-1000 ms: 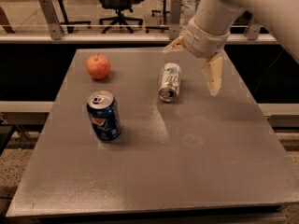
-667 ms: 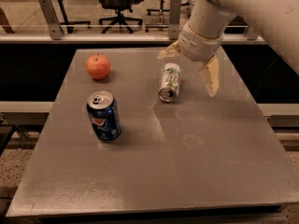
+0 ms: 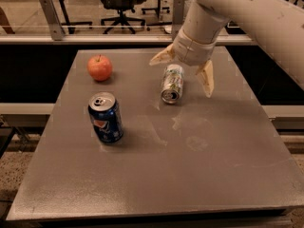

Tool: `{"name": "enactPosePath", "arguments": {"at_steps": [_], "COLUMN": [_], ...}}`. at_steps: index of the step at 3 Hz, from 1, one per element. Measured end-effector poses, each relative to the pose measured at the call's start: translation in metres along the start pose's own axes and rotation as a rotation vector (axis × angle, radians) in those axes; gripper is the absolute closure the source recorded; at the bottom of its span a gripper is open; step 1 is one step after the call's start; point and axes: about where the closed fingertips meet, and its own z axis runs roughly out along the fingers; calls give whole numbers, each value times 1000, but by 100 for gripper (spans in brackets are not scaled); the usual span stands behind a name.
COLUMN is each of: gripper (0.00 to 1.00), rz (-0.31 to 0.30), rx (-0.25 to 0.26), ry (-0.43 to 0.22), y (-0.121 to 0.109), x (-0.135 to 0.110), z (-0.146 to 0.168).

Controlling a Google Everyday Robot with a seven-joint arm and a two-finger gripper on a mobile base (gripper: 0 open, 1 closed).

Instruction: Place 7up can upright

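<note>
The 7up can (image 3: 172, 83), silvery-white with green markings, lies on its side on the grey table (image 3: 156, 175), its silver top facing the front edge. My gripper (image 3: 184, 71) hangs just above the can's far end, open, with one cream finger (image 3: 161, 56) to the can's left and the other finger (image 3: 206, 78) to its right. The fingers straddle the can without touching it.
A dark blue Pepsi can (image 3: 105, 118) stands upright at the left middle. A red apple (image 3: 99, 67) sits at the far left. A rail and office chairs stand behind the table.
My gripper has moved left and lowered, from right of the can to straddling its far end. The can, Pepsi can and apple have not moved.
</note>
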Motion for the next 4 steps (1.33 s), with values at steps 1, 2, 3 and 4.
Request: {"name": "enactPosePath", "arguments": {"at_steps": [1, 2, 3, 4], "gripper": [0, 2, 25, 48], "rz": [-84, -155, -177, -177], "rx": [-38, -95, -127, -134], "ry": [-5, -13, -13, -7], "y": [-4, -3, -2, -2], "x": [-5, -11, -14, -16], "z": [11, 23, 28, 29]}}
